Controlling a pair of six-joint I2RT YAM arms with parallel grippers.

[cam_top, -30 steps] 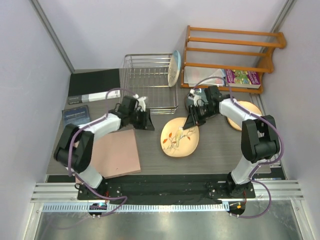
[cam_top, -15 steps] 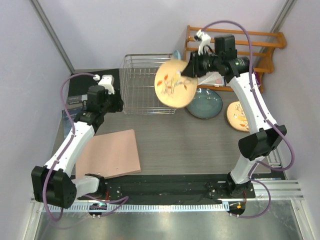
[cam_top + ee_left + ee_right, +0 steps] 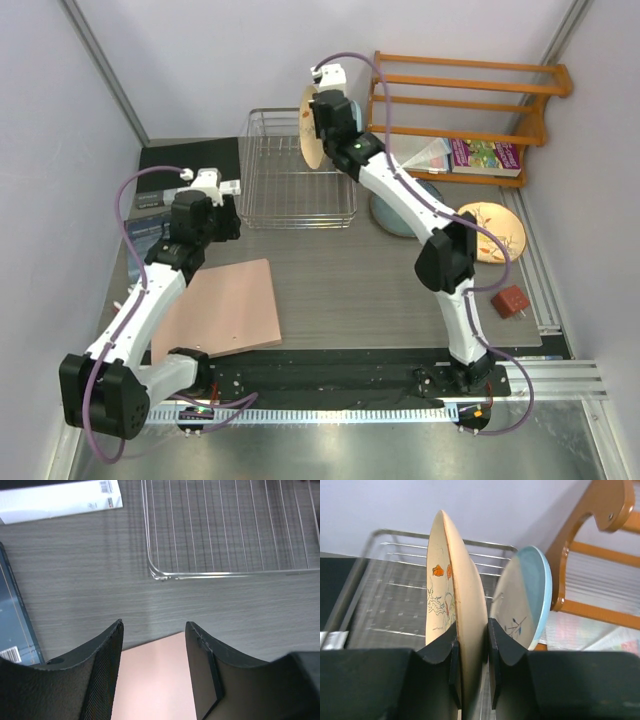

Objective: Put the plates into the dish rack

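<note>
My right gripper (image 3: pixel 326 118) is shut on the rim of the yellow-orange bird plate (image 3: pixel 309 128) and holds it upright, edge-on, over the back of the chrome wire dish rack (image 3: pixel 297 175). In the right wrist view the jaws (image 3: pixel 471 625) clamp this plate (image 3: pixel 462 595), with the cream-and-light-blue plate (image 3: pixel 527 597) standing just to its right in the rack (image 3: pixel 390 595). The dark teal plate (image 3: pixel 392 213) and the orange-yellow branch plate (image 3: pixel 490 228) lie flat on the table at the right. My left gripper (image 3: pixel 222 218) is open and empty (image 3: pixel 152 625), near the rack's front left corner (image 3: pixel 160 575).
A pink board (image 3: pixel 225 305) lies under the left arm, also seen below the left jaws (image 3: pixel 155 680). An orange wooden shelf (image 3: pixel 460 100) stands right of the rack, with a book (image 3: pixel 485 157) under it. A black folder (image 3: pixel 185 165), a dark book (image 3: pixel 150 235) and a small red-brown block (image 3: pixel 511 300) lie around.
The right arm has carried the bird plate left and back from beside the shelf, turning it edge-on over the rack. The left arm has moved up and to the left.
</note>
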